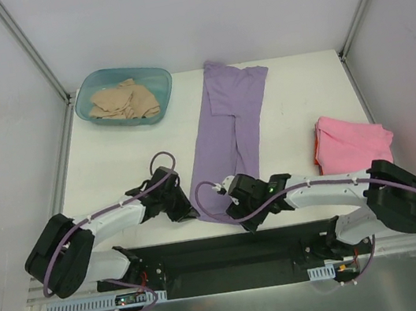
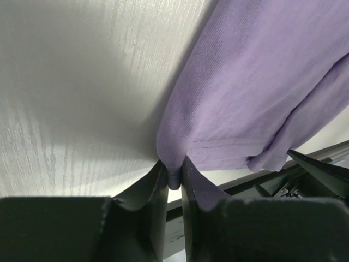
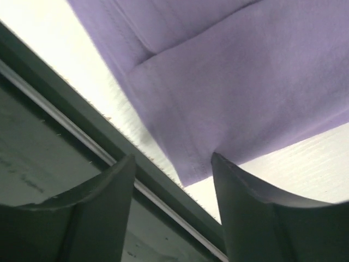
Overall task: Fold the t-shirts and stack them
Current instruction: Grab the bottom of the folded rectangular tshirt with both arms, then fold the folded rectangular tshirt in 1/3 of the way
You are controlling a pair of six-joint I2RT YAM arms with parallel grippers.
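Observation:
The lavender t-shirt [image 1: 229, 136] lies folded into a long narrow strip down the middle of the table. My left gripper [image 1: 189, 209] is shut on its near left corner; the left wrist view shows the purple cloth [image 2: 251, 93] pinched between the fingers [image 2: 173, 177]. My right gripper [image 1: 236, 213] is open at the shirt's near right corner; the hem [image 3: 218, 87] lies between its spread fingers [image 3: 172, 166], at the table's near edge. The pink t-shirt [image 1: 352, 143] lies folded at the right. The tan t-shirt [image 1: 124, 100] lies crumpled in the tub.
The teal plastic tub [image 1: 157, 79] stands at the back left of the table. A dark metal rail [image 1: 231, 247] runs along the table's near edge, right below both grippers. Grey walls and frame posts close in the sides.

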